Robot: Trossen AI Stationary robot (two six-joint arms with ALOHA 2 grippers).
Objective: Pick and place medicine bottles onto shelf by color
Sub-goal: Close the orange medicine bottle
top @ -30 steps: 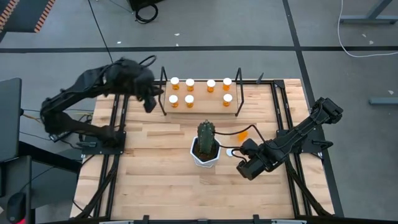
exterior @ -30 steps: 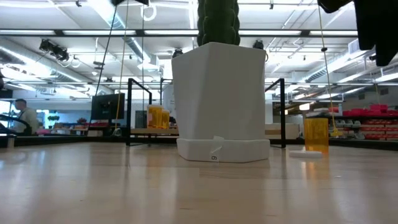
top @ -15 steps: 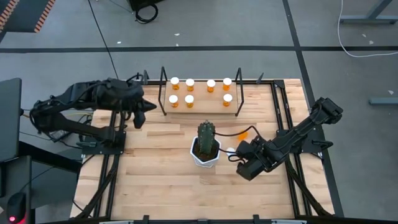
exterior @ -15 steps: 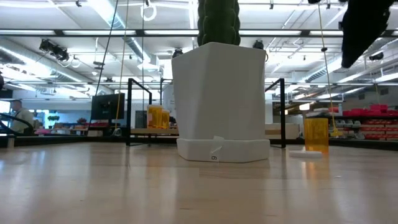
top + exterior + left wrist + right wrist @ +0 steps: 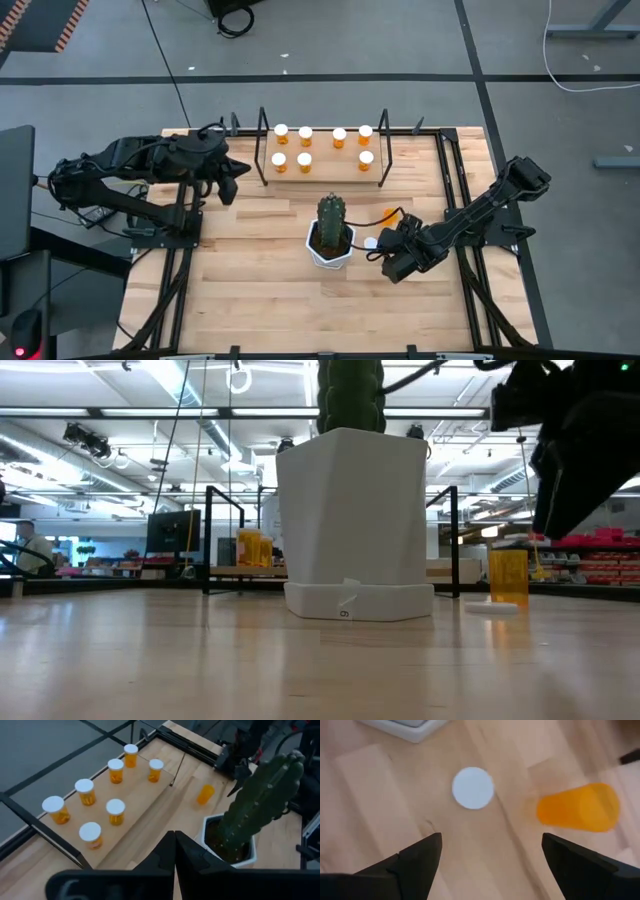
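Several orange medicine bottles with white caps (image 5: 305,158) stand on the shelf (image 5: 325,168) at the table's far side, also seen in the left wrist view (image 5: 115,811). One uncapped orange bottle (image 5: 390,213) (image 5: 577,806) stands upright on the table right of the cactus pot. A loose white cap (image 5: 370,242) (image 5: 473,787) lies flat beside it. My right gripper (image 5: 392,256) (image 5: 492,865) hangs open above and just near of the cap and bottle, touching neither. My left gripper (image 5: 226,186) (image 5: 175,851) is shut and empty, raised off the shelf's left end.
A green cactus in a white pot (image 5: 331,238) (image 5: 352,520) stands mid-table, close to the left of the loose cap and my right gripper. Black rod frames (image 5: 264,140) rise at both shelf ends. Bare wood lies on the near half of the table (image 5: 260,300).
My left gripper has drawn back from the shelf's left end toward the table's near-left and rolled, staying shut. My right gripper has sunk toward the loose cap and uncapped bottle and has rolled at the wrist. No bottle has moved.
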